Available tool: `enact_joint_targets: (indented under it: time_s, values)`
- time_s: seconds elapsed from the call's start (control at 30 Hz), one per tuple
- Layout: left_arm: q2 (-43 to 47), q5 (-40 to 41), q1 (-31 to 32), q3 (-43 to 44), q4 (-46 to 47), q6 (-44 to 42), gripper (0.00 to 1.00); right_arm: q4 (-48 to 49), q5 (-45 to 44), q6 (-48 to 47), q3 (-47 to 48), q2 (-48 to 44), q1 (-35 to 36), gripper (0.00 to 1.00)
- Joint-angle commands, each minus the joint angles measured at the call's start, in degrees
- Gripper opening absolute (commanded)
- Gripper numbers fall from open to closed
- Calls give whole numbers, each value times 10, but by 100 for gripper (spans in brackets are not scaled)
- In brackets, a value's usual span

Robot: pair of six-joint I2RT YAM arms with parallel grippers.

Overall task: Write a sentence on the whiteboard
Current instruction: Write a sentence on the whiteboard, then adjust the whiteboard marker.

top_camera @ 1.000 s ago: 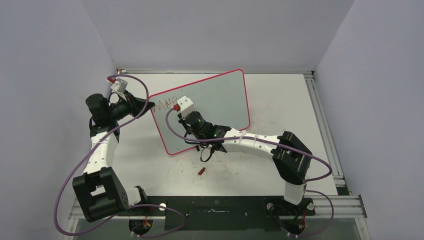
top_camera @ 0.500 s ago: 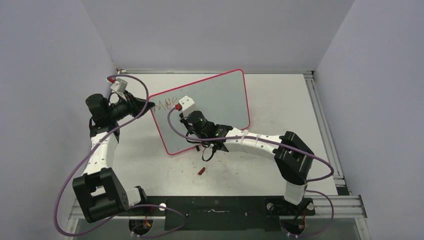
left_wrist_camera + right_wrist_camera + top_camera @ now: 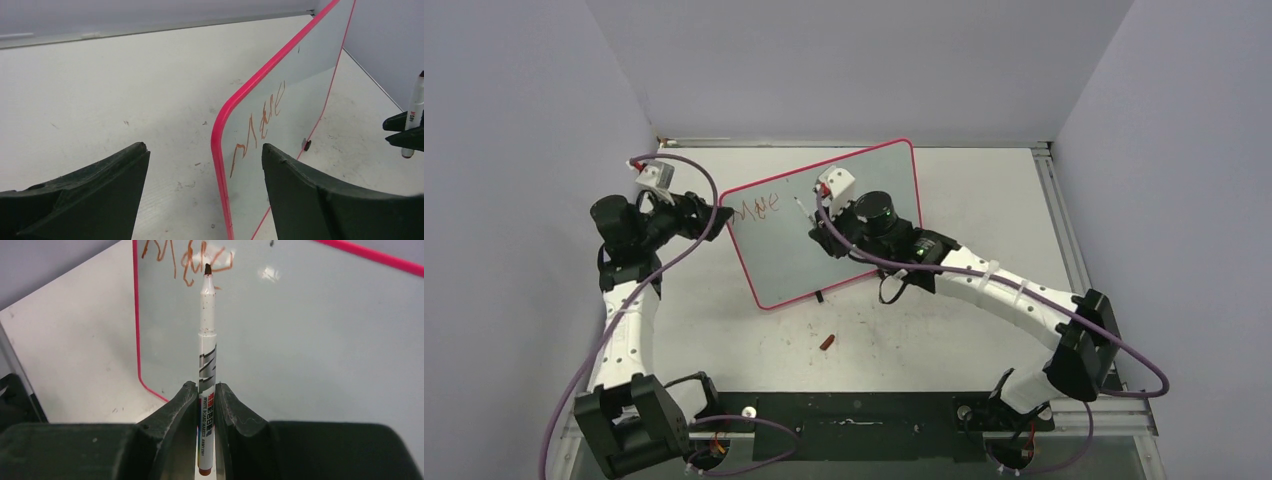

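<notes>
The left pincer (image 3: 205, 150) stood wide open, its two dark fingers (image 3: 100, 190) spread to either side of the whiteboard's (image 3: 774, 262) far-left corner. The pink rim ran between them, touching neither, so it held nothing.

The right pincer (image 3: 205, 387) was closed tight on a marker (image 3: 207, 330), gripping the white barrel low down near its back end. The brown tip pointed out ahead toward the board. In the left wrist view the marker seemed to hang clear of the board's face, but whether the tip touched could not be told for certain.

The whiteboard stood on the table (image 3: 984, 180), left of centre and toward the far side, propped up on its long edge on a small black foot (image 3: 821, 296). Its writing face was turned toward the right arm. The right arm reached across the front of it from the near right, and the left arm came in from the left wall side.

The sentence (image 3: 759, 209) sat in the board's upper left corner, just inside the rim and close to the left pincer. It was only a few shaky red-brown letters, the first an M and the rest too rough to read surely. The marker tip lay just to the right of them in the top view.

A small red piece (image 3: 827, 342) lay on the table in front of the board — well apart from both pincers. Purple cables (image 3: 694, 190) looped along each arm.
</notes>
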State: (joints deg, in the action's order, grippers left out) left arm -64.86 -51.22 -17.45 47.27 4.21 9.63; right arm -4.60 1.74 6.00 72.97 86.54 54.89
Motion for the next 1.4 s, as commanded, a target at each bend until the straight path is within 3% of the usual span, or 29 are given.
enact_joint_targets:
  time_s: [0.0, 0.13, 0.3, 0.5, 0.77, 1.03, 1.27, 1.37]
  values:
    - [80, 110, 4, 7, -14, -36, 81, -127, 196, 28, -1, -32, -66, 5]
    - [120, 201, 57, 41, -86, -83, 81, -222, 316, 24, 7, -42, -112, 5]
    - [158, 301, 275, 59, -168, -205, 81, -320, 474, 21, 5, -46, -179, 5]
    - [240, 292, 488, -21, -152, -254, 85, -431, 606, -14, -4, -35, -182, 5]
    - [199, 413, 735, -15, -235, -317, 85, -430, 648, 15, -24, -44, -147, 5]
    - [167, 482, 834, -12, -266, -341, 84, -480, 618, -18, -5, -27, -90, 5]
    - [140, 491, 875, -4, -284, -329, 38, -491, 608, -34, 23, -21, -91, 5]
    - [121, 501, 886, -1, -282, -322, 1, -471, 603, -22, 23, -31, -101, 8]
